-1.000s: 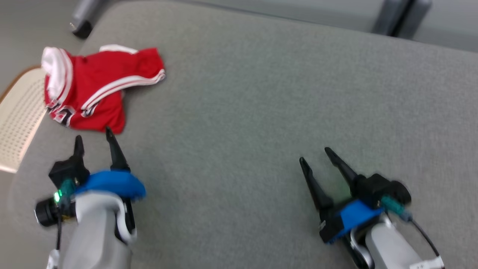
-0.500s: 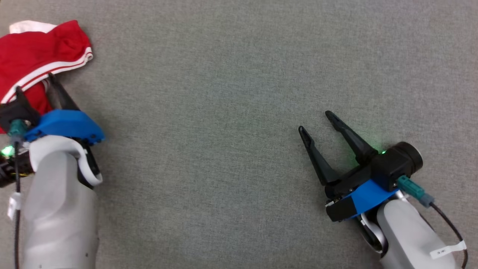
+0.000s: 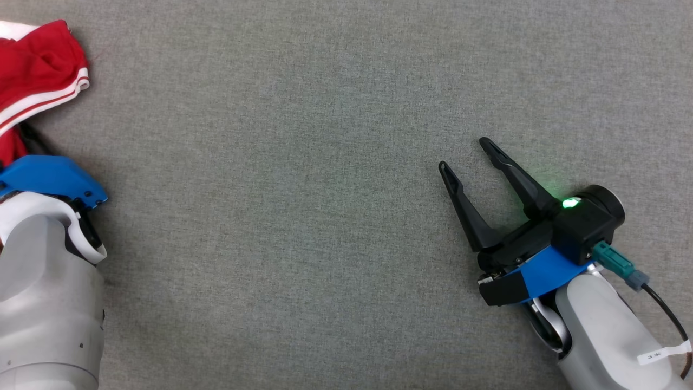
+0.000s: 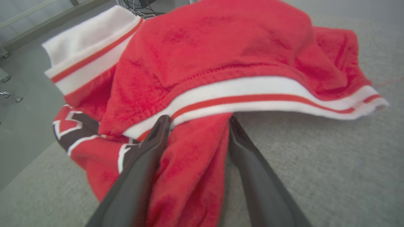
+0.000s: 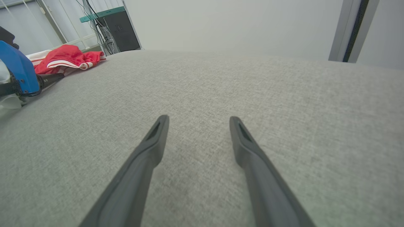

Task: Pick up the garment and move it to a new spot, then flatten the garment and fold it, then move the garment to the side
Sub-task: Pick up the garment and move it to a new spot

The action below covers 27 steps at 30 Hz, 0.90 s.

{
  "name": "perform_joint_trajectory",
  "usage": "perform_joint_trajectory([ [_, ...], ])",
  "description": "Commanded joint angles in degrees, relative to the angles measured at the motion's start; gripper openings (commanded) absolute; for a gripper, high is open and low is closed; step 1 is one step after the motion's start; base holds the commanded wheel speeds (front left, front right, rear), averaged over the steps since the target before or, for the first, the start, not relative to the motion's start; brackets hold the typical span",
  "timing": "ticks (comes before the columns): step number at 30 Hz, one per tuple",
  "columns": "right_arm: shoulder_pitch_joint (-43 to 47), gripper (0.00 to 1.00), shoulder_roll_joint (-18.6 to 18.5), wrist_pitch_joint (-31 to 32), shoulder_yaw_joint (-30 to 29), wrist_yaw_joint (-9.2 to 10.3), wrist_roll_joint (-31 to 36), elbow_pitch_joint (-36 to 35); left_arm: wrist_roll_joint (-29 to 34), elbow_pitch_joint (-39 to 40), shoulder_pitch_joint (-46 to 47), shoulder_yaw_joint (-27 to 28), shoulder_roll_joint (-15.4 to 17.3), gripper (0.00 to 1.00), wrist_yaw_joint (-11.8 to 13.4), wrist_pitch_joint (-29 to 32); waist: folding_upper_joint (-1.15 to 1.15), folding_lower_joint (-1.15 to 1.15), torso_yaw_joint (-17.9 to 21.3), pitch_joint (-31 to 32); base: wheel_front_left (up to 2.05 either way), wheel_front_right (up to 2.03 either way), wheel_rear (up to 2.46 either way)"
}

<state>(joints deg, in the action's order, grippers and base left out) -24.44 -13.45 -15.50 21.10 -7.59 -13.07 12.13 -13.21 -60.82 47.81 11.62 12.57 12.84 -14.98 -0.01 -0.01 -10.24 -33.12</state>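
The garment [image 3: 38, 70] is a crumpled red top with white striped trim, lying at the far left of the grey table [image 3: 325, 189]. In the left wrist view the garment [image 4: 221, 56] looms close. My left gripper [image 4: 197, 119] is open, its tips under the white trim, with a red fold lying between the fingers. The head view shows that arm's blue mount [image 3: 51, 179] just below the cloth. My right gripper [image 3: 464, 154] stands open over bare table at the right, nothing between its fingers [image 5: 151, 148]. From there the garment [image 5: 68, 56] lies far off to the left.
The table's edge runs close behind the garment, with floor [image 4: 19, 94] beyond it. A dark cabinet [image 5: 120, 30] with cables stands past the far edge, and a door frame [image 5: 350, 31] rises at the back right. Wide grey table stretches between the two arms.
The head camera has tilted down, pushing the garment to the picture's left edge. My left gripper has gone forward from short of the garment onto it. The right gripper has stayed open while moving a little over the table and lower.
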Motion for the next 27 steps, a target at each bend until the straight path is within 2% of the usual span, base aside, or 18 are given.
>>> perform_joint_trajectory([
  [1,1.13,1.00,-2.36,0.65,-1.35,0.18,-0.64,3.48,-0.67,-2.16,1.10,0.11,0.17,0.00,-0.90,0.01,0.01,0.01,0.05,-0.06,0.00,0.00,0.00],
  [6,0.81,1.00,-1.69,0.65,-1.81,0.18,-0.68,3.66,-0.39,-2.46,2.24,-0.49,0.44,0.00,-2.48,-0.15,0.01,0.01,0.18,0.82,0.00,0.00,0.00],
  [12,1.06,1.00,0.87,0.54,-1.61,0.14,-0.76,3.77,1.93,6.61,3.06,-1.92,0.27,0.00,-5.42,-0.27,0.01,0.01,0.87,4.20,0.00,0.00,0.00],
  [19,2.54,1.00,4.53,0.35,-2.13,0.10,-1.01,5.62,6.21,15.39,2.35,-6.78,-4.41,0.00,-7.80,-0.28,0.01,0.01,3.49,10.83,0.00,0.00,0.00],
  [27,4.29,1.00,8.22,0.35,-3.12,0.09,-1.35,8.29,7.57,19.87,-2.21,-13.17,-8.70,0.00,-11.01,-0.28,0.01,0.01,10.65,17.02,0.00,0.00,0.00],
])
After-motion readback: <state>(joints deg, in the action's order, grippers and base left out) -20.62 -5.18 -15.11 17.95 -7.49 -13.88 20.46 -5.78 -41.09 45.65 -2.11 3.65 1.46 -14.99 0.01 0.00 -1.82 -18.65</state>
